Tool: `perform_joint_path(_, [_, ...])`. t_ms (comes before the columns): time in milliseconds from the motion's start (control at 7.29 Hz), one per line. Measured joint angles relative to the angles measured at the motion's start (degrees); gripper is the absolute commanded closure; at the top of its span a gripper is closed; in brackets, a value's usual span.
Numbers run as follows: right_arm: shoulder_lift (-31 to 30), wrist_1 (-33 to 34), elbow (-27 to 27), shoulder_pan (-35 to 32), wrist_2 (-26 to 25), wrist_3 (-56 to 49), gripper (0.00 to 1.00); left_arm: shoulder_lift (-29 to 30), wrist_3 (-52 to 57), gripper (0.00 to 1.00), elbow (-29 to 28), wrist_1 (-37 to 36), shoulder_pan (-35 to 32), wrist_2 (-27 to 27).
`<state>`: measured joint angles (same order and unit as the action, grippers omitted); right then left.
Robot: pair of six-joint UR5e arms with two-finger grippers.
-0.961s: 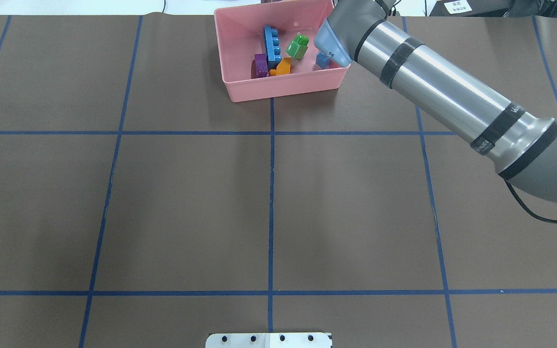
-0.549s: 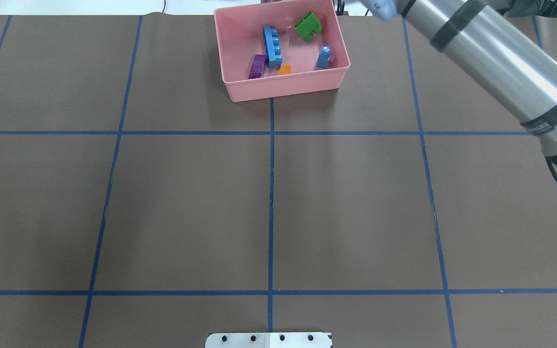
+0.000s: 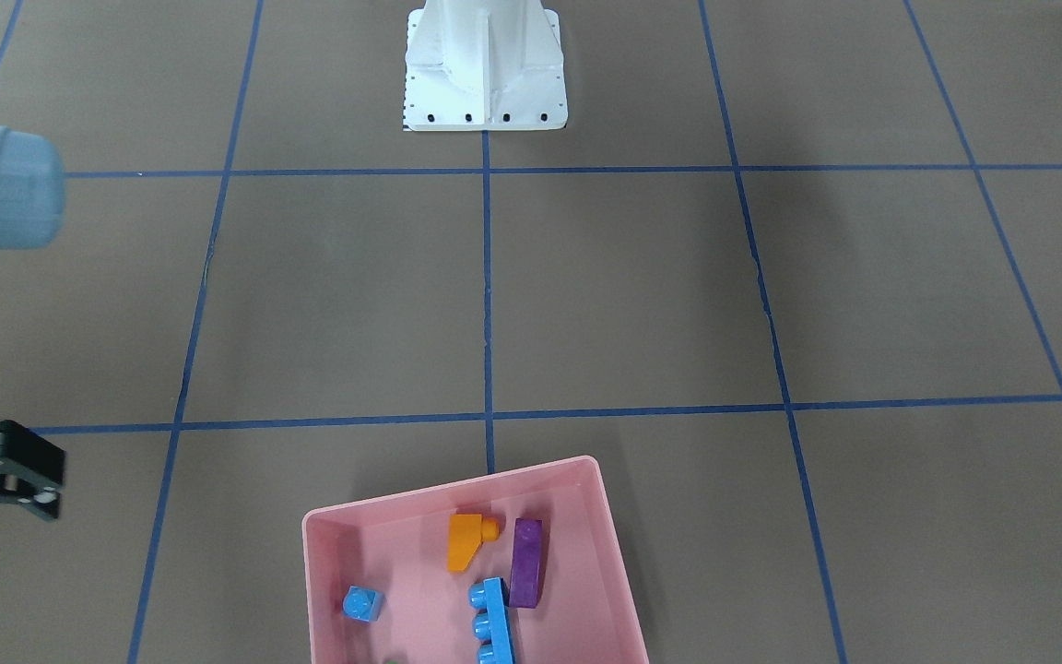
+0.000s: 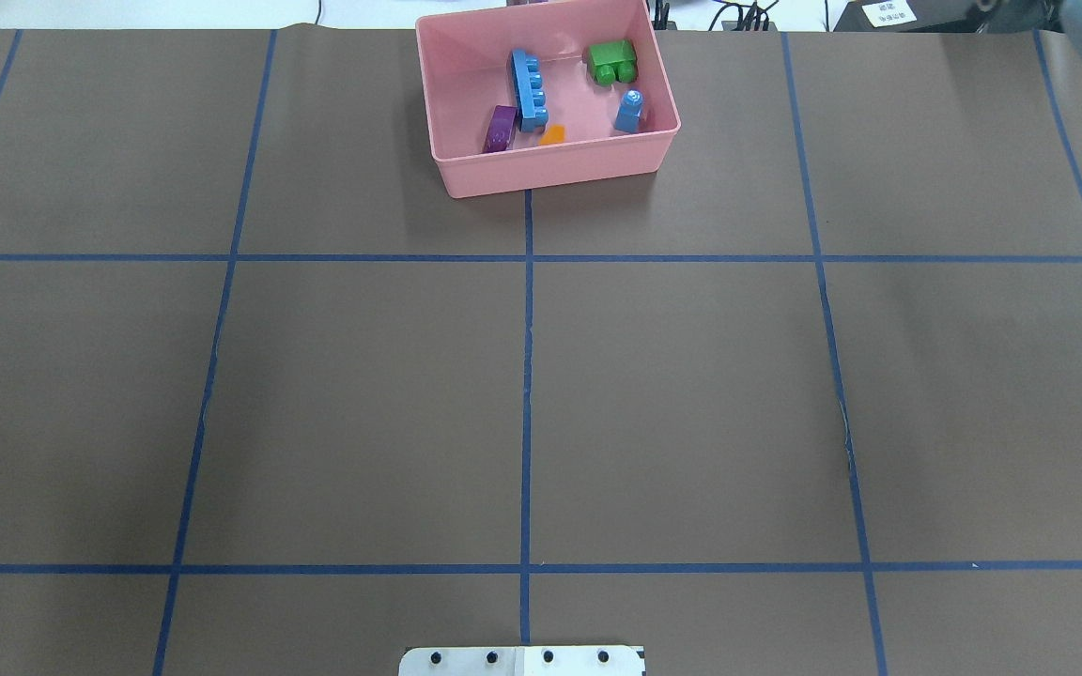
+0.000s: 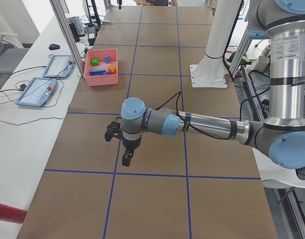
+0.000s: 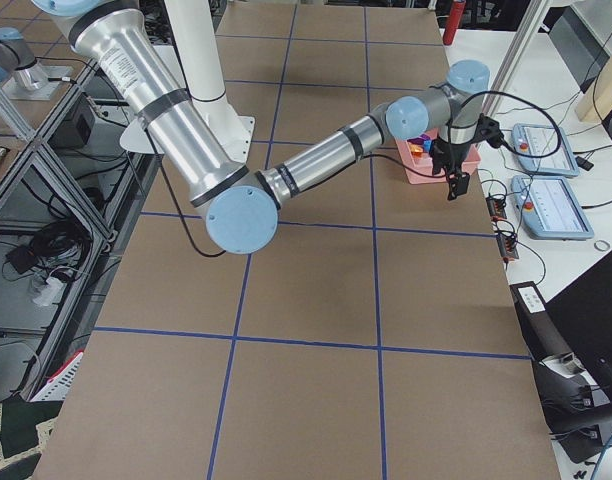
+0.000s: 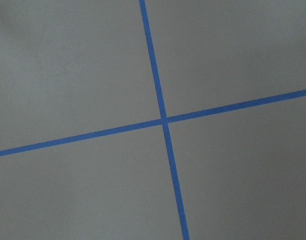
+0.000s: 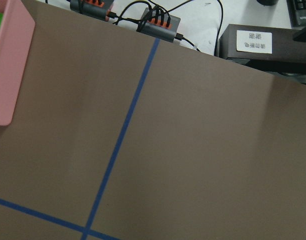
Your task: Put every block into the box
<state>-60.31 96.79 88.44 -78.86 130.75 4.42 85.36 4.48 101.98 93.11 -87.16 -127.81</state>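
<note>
The pink box (image 4: 550,169) stands at the table's far edge. In it lie the long light-blue bar (image 4: 528,89), the purple block (image 4: 501,129), the orange block (image 4: 552,135), the small light-blue cube (image 4: 630,111) and a green block (image 4: 611,62). The front-facing view shows the box (image 3: 328,553) with the orange block (image 3: 466,541), purple block (image 3: 525,574), bar (image 3: 492,622) and cube (image 3: 362,604). My right gripper (image 3: 50,481) hovers beside the box, open and holding nothing. My left gripper (image 5: 126,158) hangs over the table far from the box, holding nothing; I cannot tell whether it is open.
The white robot base (image 3: 485,69) stands at the near middle edge of the brown, blue-taped table. Cables and control tablets (image 5: 38,89) lie beyond the box's edge of the table. A red cylinder (image 5: 8,211) rests at one table end.
My right arm has swung away from above the box to the right, out of the overhead view. The green block moved to the box's far right corner and lies there.
</note>
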Motion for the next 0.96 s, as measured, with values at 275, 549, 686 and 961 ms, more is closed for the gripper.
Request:
perform_joint_path(275, [-12.79,-2.43,3.70,-6.22,1.14,-7.34,0.00,-0.34,5.32,0.00,-0.62,-3.30,-1.91,-0.57])
perform_joint_path(549, [-27.65,-14.62,3.97,-10.37,2.01,-8.69,0.00,-1.09,6.17,0.00,-0.71,-3.99,-2.43,-0.78])
perform_joint_path(686, [-34.19,-20.66,3.70,-11.37,2.49,-8.22,0.00,-1.05,6.10,0.00,-0.78,-4.12,-2.46,-0.81])
perform_joint_path(961, [-40.36,-21.80,4.05,-13.86,5.44,-6.81,0.00,-0.51,5.61,0.00,-0.87,-4.90,-2.49,-0.80])
